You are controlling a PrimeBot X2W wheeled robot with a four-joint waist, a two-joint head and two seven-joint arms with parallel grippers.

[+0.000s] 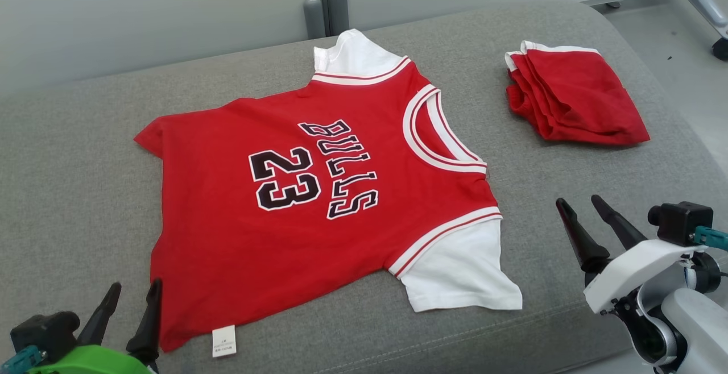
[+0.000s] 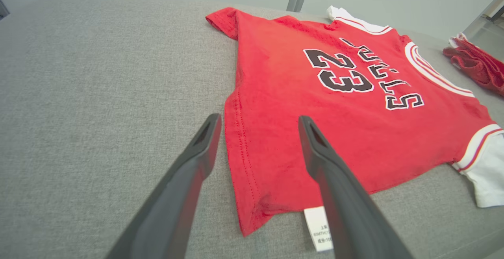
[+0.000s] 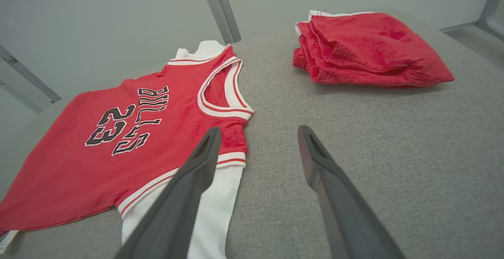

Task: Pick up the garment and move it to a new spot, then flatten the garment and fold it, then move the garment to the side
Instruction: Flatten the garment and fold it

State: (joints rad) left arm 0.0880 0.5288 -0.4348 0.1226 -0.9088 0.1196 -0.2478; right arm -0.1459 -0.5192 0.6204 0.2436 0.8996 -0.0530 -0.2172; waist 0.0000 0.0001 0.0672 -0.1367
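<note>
Quick status from my end. The red Bulls 23 jersey (image 1: 318, 192) is spread out flat, front side up, in the middle of the grey cushion (image 1: 74, 192). Its hem (image 1: 166, 232) faces my left and the neck opening (image 1: 441, 135) faces my right, so the lettering reads sideways in my head view. The near sleeve (image 1: 463, 274), a white one, sticks out toward me. The far sleeve (image 1: 352, 55), also white, sits up by the back edge of the cushion.

My left fingers (image 1: 151, 311) are spread apart and holding nothing. They're at the near-left corner of the jersey, right by the hem. From the left wrist, the hem line runs up between the two fingers. One finger is over bare cushion and the other is over red fabric. That second one crosses in front of the white care label (image 2: 315, 223) poking out from the corner. The tips aren't touching the cloth but sitting above it.

My right fingers (image 1: 575, 232) are also wide apart and empty. They sit off the jersey's right side, close to the near sleeve. From the right wrist, one finger lines up over that sleeve and the other over plain cushion.

A folded red garment (image 1: 574, 98) with white trim lies at the far right of the cushion, well apart from the jersey and beyond my right fingers.
</note>
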